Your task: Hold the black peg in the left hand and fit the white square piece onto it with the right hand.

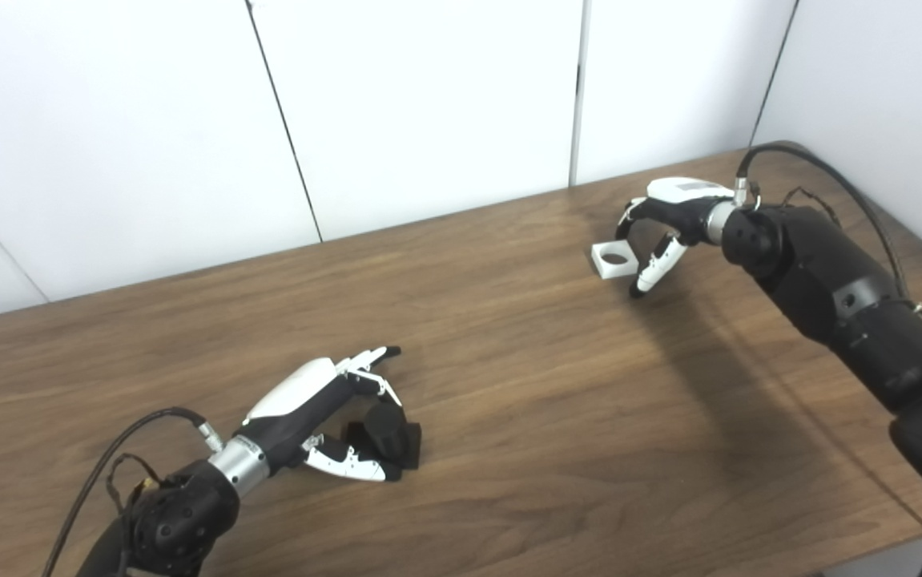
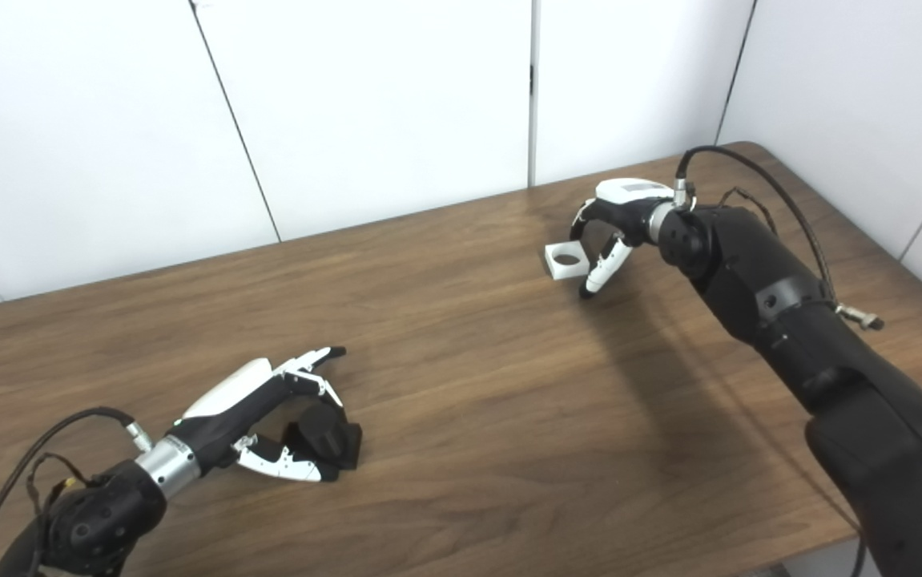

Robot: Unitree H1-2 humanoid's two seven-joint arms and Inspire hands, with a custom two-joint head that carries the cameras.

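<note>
worktop (image 1: 509,385): dark brown wood-grain, smooth, low sheen
black peg (image 1: 387,439): matt black, plastic-looking
white square piece (image 1: 614,260): matt white, plastic-looking, smooth
left hand (image 1: 324,417): glossy white shell, black body, metal wrist ring
wall panels (image 1: 428,104): smooth white, matt

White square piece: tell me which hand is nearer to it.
Right. The right hand arches over the white square piece at the table's far side; the left hand is far off, around the black peg.
</note>
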